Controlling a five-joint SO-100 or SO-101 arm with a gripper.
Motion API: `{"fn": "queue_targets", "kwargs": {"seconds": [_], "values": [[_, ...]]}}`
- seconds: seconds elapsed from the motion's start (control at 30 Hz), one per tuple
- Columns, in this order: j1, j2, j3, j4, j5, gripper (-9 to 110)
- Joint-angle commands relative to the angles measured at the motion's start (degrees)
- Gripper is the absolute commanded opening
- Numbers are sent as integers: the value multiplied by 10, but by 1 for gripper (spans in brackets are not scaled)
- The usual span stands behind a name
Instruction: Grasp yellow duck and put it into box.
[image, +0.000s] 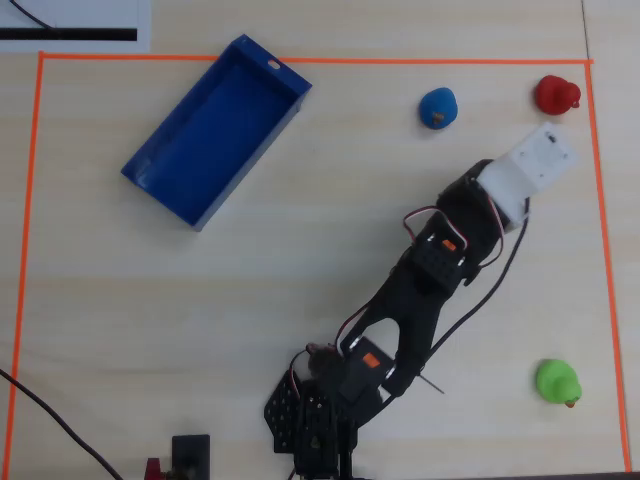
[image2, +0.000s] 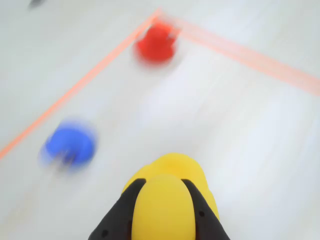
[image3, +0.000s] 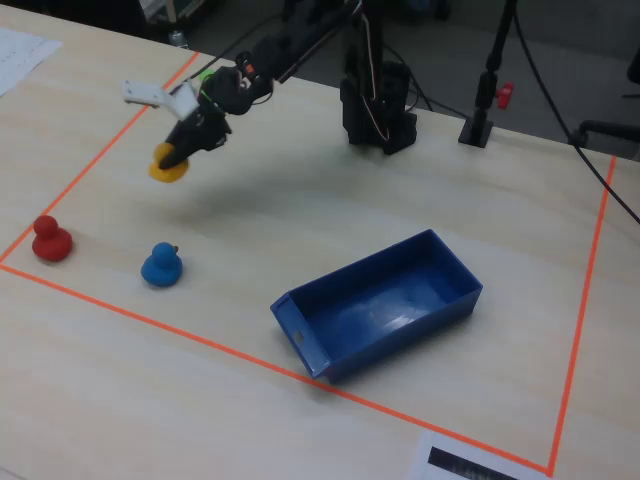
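Gripper (image2: 162, 210) jaws are clamped across the yellow duck (image2: 172, 187), holding it clear of the table near the blue duck (image3: 161, 265) and red duck (image3: 50, 239). Judged light, soft and slightly slick, so a body-width grip suits. The box (image3: 310, 340) lies well apart.

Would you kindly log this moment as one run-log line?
phase: carry | gripper: shut on yellow duck, lifted off table | box: empty | red, blue, green ducks: untouched
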Motion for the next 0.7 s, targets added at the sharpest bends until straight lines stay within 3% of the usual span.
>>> {"fn": "queue_targets", "kwargs": {"seconds": [0.0,0.23,0.43,0.67], "values": [[-79,202,10,287,1,0],[-260,359,10,542,16,0],[-441,381,-33,600,15,0],[-609,203,-240,638,76,0]]}}
